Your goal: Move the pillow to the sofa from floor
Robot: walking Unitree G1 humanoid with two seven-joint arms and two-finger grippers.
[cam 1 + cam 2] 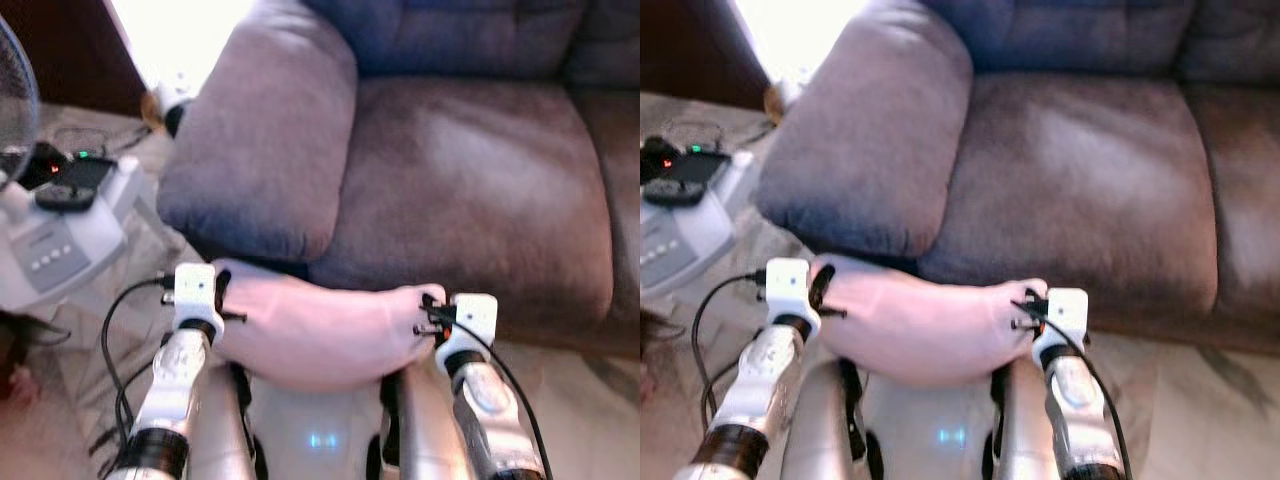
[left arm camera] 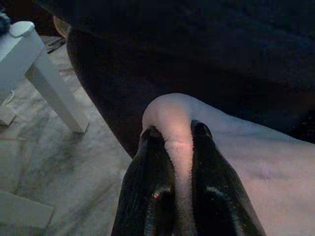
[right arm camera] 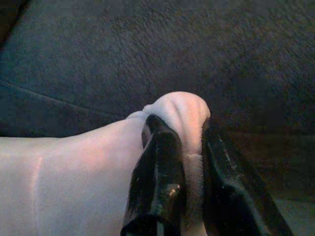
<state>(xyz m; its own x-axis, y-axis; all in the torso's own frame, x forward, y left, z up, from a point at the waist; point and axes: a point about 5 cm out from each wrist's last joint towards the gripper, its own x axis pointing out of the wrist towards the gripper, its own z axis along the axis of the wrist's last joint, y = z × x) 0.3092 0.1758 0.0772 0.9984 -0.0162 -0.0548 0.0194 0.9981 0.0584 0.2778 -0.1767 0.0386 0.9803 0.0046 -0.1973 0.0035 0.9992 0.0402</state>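
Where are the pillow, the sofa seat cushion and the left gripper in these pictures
pillow [image 1: 320, 335], left eye view, its pink middle.
sofa seat cushion [image 1: 470, 190], left eye view, bare top.
left gripper [image 2: 178, 135], left wrist view, between fingertips pinching the pillow corner.

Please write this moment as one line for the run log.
left end effector: shut on pillow corner | right end effector: shut on other corner | pillow: held before sofa seat, not yet on it

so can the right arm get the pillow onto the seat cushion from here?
Probably yes. The right gripper and left gripper each pinch an end of the pillow, held just before the sofa's seat cushion, with nothing between them.
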